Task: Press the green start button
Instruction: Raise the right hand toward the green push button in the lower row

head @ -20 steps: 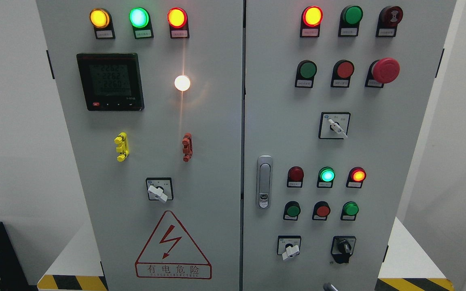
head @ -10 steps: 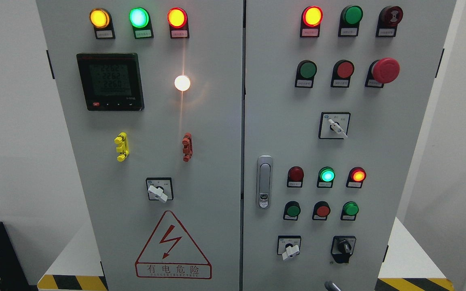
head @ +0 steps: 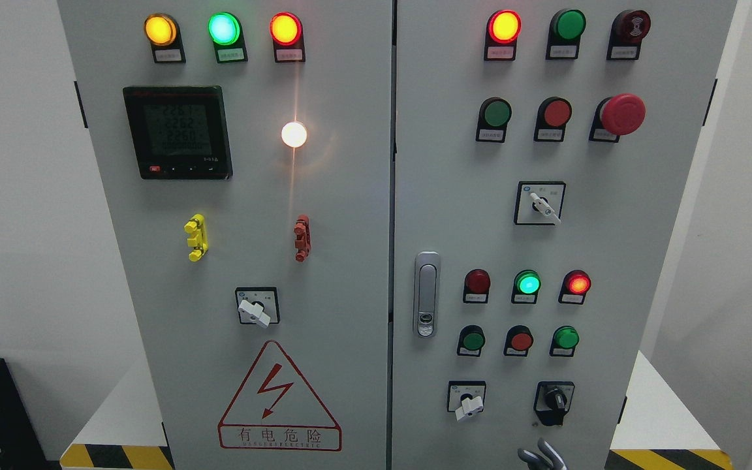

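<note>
A grey two-door control cabinet (head: pixel 350 196) fills the view. Its right door carries green push buttons: one in the upper row (head: pixel 497 112) and two in the lower row, one at the left (head: pixel 473 340) and one at the right (head: pixel 566 337). Their labels are too small to read. The top of my right hand (head: pixel 541 457) pokes up at the bottom edge, below the black rotary knob (head: pixel 553 397) and well below the lower green buttons. It touches nothing. The left arm is out of view.
Red push buttons (head: pixel 556 112) (head: pixel 520 340) sit beside the green ones. A red mushroom stop button (head: pixel 622 113) juts out at the upper right. Selector switches (head: pixel 540 203) (head: pixel 468 401), lit lamps (head: pixel 527 283) and a door handle (head: pixel 425 294) also protrude.
My right hand has risen at the bottom edge: only a small tip showed before, now more of it is in view. The panel is unchanged.
</note>
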